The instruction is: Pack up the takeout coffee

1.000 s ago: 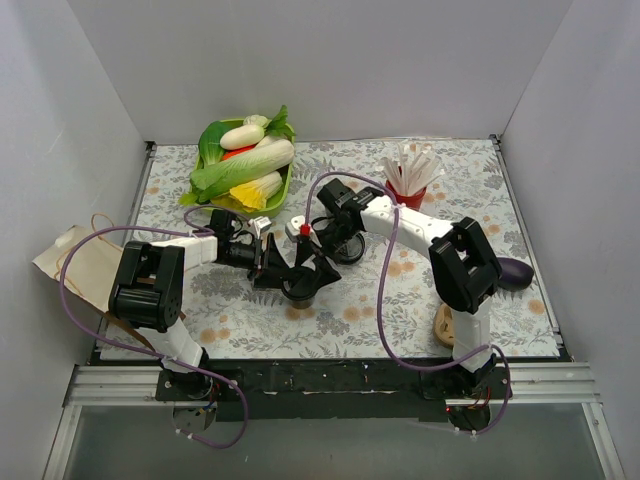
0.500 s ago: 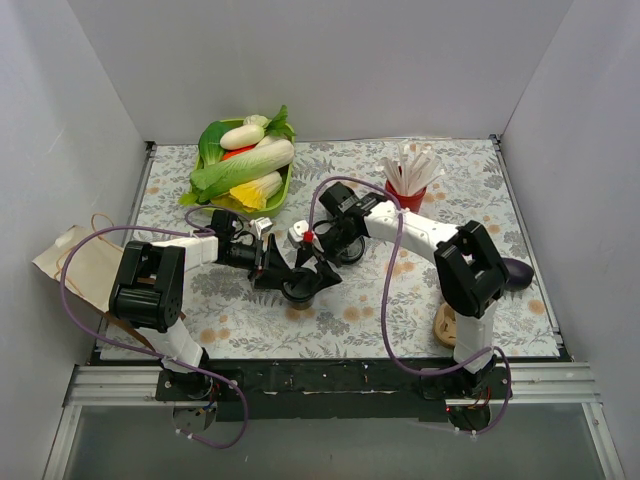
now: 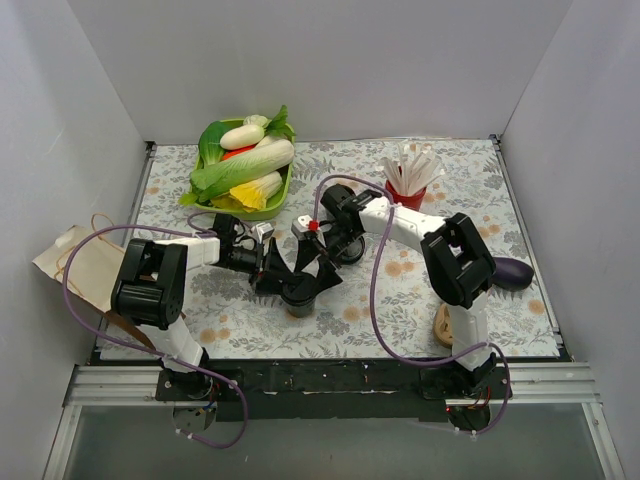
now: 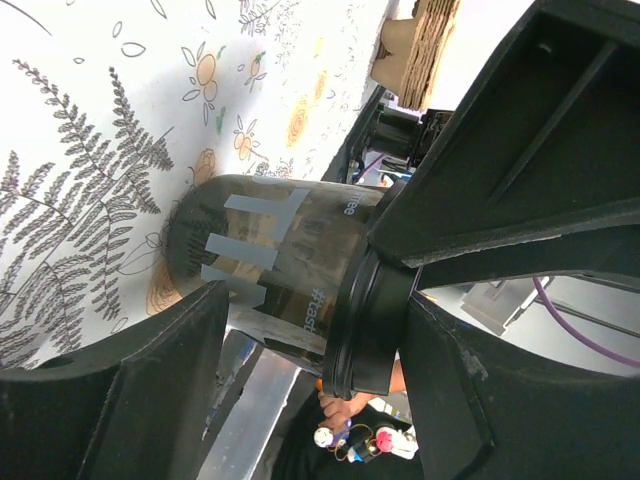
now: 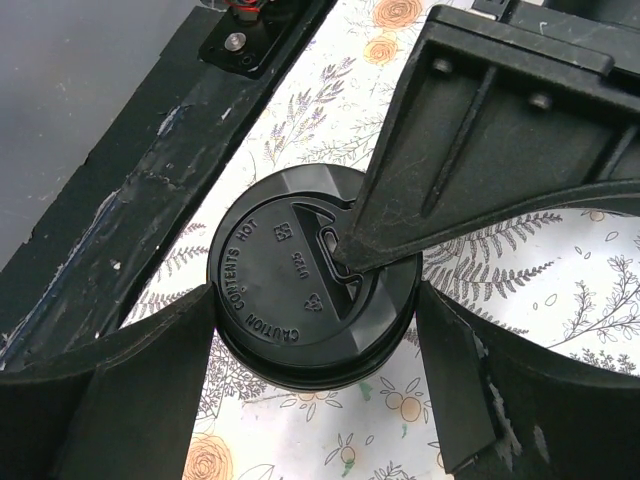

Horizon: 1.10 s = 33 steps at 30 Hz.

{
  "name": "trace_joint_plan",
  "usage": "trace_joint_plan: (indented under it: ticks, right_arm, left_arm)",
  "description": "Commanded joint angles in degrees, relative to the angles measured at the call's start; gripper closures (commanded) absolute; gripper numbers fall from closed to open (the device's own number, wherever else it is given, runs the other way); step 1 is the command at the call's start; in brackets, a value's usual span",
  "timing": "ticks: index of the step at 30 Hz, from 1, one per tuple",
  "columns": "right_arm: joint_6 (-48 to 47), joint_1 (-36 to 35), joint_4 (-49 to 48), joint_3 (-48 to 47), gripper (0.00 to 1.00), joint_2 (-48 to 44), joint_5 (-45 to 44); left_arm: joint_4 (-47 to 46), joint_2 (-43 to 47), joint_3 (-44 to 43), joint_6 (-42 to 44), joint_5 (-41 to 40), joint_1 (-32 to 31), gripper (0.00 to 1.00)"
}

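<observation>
The takeout coffee (image 3: 300, 298), a black cup with a round black sip lid, stands on the flowered cloth at mid-table. My left gripper (image 3: 287, 288) reaches in from the left and is shut on it. In the left wrist view (image 4: 310, 335) one finger presses the cup's body (image 4: 260, 250) and the other its lid (image 4: 365, 320). My right gripper (image 3: 314, 272) comes from the back right, closed on the lid. In the right wrist view (image 5: 315, 325) its fingers flank the lid (image 5: 290, 275) at the rim. The left gripper's finger (image 5: 480, 140) crosses over the lid.
A red cup of white sticks (image 3: 408, 180) stands at the back right. A green tray of vegetables (image 3: 240, 165) is at the back left. A tan pulp carrier (image 3: 443, 325) and a purple eggplant (image 3: 512, 272) lie right. A paper bag (image 3: 85, 265) lies left.
My right gripper has barely moved; its fingers still stand around the lid. The cup and my left gripper have shifted slightly nearer.
</observation>
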State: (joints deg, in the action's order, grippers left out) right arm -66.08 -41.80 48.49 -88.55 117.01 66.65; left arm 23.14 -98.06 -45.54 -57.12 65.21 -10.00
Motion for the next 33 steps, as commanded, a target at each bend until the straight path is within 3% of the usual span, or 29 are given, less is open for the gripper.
trace_joint_plan:
  ticks: [1,7,11,13,17,25,28,30,33]
  right_arm:
    - [8.3,-1.7,-3.4,8.8,0.19,-2.0,-9.3]
    - [14.3,-1.7,-17.4,13.3,0.18,-8.5,-17.2]
    - [15.0,-1.7,-21.2,14.6,0.17,-10.5,-20.7]
    - [15.1,-1.7,-21.1,13.9,0.16,-10.3,-21.0]
    - [16.1,-1.4,-18.4,11.3,0.04,-9.7,-20.9]
    - [26.1,2.0,-17.4,7.9,0.02,-10.6,-13.5]
    - [33.5,3.7,-18.8,6.6,0.02,-9.9,-10.1]
    - [45.3,4.9,-22.0,7.2,0.02,-9.7,-8.3]
    - [64.4,6.3,-35.2,12.7,0.02,-10.3,-4.0]
  left_arm:
    - [-2.0,-0.4,0.7,0.4,-9.5,0.5,0.36]
    - [-5.7,6.3,2.0,0.5,-6.1,0.5,0.36]
    - [-8.5,8.2,2.1,0.0,-6.8,0.5,0.36]
    - [-9.0,7.5,1.8,-0.3,-7.5,0.5,0.36]
    - [-9.7,7.2,1.4,-0.3,-7.8,0.5,0.36]
    - [-9.5,7.0,1.6,0.7,-8.7,0.5,0.36]
    - [-9.5,7.6,1.7,0.6,-8.9,0.5,0.36]
    - [-9.5,7.8,1.9,0.6,-9.0,0.5,0.36]
    - [-9.6,8.4,2.5,0.4,-9.4,0.5,0.36]
